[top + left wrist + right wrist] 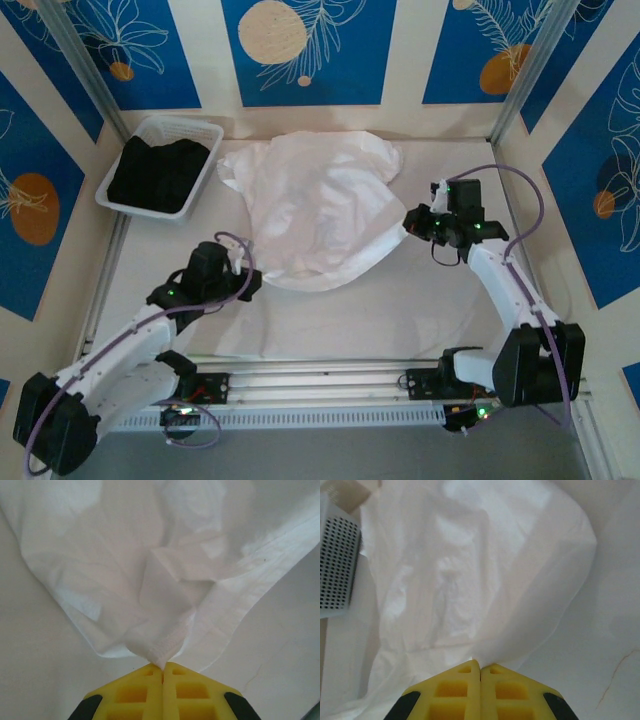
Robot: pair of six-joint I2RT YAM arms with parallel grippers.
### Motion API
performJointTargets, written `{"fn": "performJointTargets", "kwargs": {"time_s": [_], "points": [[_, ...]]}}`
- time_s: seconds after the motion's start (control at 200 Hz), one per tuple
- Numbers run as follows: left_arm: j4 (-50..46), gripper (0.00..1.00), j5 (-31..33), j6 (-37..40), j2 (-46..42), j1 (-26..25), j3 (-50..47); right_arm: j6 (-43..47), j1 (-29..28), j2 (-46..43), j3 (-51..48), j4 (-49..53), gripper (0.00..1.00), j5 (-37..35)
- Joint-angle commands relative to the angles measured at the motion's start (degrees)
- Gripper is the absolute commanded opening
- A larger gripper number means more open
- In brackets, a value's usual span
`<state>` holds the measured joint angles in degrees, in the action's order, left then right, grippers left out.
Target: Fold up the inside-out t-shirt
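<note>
The inside-out t-shirt (320,210), white and rumpled, lies spread in the middle of the table. My left gripper (244,268) is at its near left edge, shut on a stitched hem (167,645) that bunches into the yellow fingertips (145,677). My right gripper (410,222) is at the shirt's right edge, shut on a smooth fold of the fabric (520,630) that rises from between its yellow fingertips (465,672). In both wrist views the cloth (150,555) drapes away from the jaws over the white tabletop.
A white plastic basket (140,205) holding a black garment (158,172) stands at the back left; its perforated wall (337,565) appears in the right wrist view. Blue patterned walls surround the table. Metal rails (320,385) run along the near edge.
</note>
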<state>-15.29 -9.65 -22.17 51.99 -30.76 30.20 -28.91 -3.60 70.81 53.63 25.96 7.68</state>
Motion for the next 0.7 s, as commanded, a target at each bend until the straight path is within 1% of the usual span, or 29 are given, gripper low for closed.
{"fn": "performJointTargets", "kwargs": {"time_s": [0.0, 0.015, 0.035, 0.065, 0.085, 0.12, 0.16, 0.22, 0.275, 0.335, 0.41, 0.5, 0.555, 0.695], "points": [[-0.36, 0.00, 3.92, 1.21, 2.19, -3.12, -0.87, 2.30, 0.43, 1.26, 0.68, 2.54, 0.00, -0.47], [-0.50, 0.00, 4.24, 1.44, 2.47, -3.76, -0.88, 2.40, 0.43, 1.38, 0.62, 2.73, 0.01, -0.67], [-0.53, 0.06, 4.68, 1.74, 2.85, -4.40, -0.72, 2.60, 0.43, 1.50, 0.42, 3.01, 0.01, -1.00], [-0.62, 0.23, 5.38, 2.25, 3.19, -5.37, -0.54, 2.84, 0.46, 1.53, 0.22, 3.49, 0.00, -1.44], [-0.70, 0.32, 6.10, 2.58, 3.36, -5.87, -0.34, 2.96, 0.50, 1.42, -0.11, 3.76, 0.01, -1.62], [-0.57, 0.43, 7.53, 3.22, 3.47, -6.73, 0.05, 3.15, 0.56, 1.28, -0.57, 4.27, 0.01, -1.88], [0.31, 0.51, 9.52, 4.26, 3.26, -7.63, 0.50, 3.28, 0.61, 1.02, -1.16, 4.52, 0.01, -2.09], [2.97, 0.58, 12.14, 6.40, 3.50, -8.71, 1.06, 3.45, 0.73, 0.67, -1.97, 4.89, 0.01, -2.15], [5.66, 0.62, 13.10, 8.91, 4.88, -9.60, 2.05, 3.83, 0.94, 0.43, -2.31, 5.21, 0.01, -2.12], [8.61, 0.62, 12.72, 12.46, 8.46, -10.83, 4.08, 4.18, 1.28, 0.19, -2.61, 5.54, 0.01, -2.15], [10.55, 0.62, 11.29, 18.52, 15.34, -13.31, 8.02, 4.36, 1.87, 0.01, -2.82, 5.36, 0.01, -1.69], [11.22, 0.63, 11.22, 26.24, 24.54, -16.89, 13.08, 4.47, 2.31, 0.01, -2.68, 5.04, 0.01, -0.75], [11.01, 0.63, 11.17, 28.92, 29.70, -17.48, 16.36, 4.56, 2.53, 0.12, -2.74, 4.98, 0.01, -0.49], [9.79, 0.63, 11.87, 32.97, 41.22, -17.45, 23.85, 4.74, 2.89, -0.15, -2.79, 5.13, 0.01, 0.35]]}}
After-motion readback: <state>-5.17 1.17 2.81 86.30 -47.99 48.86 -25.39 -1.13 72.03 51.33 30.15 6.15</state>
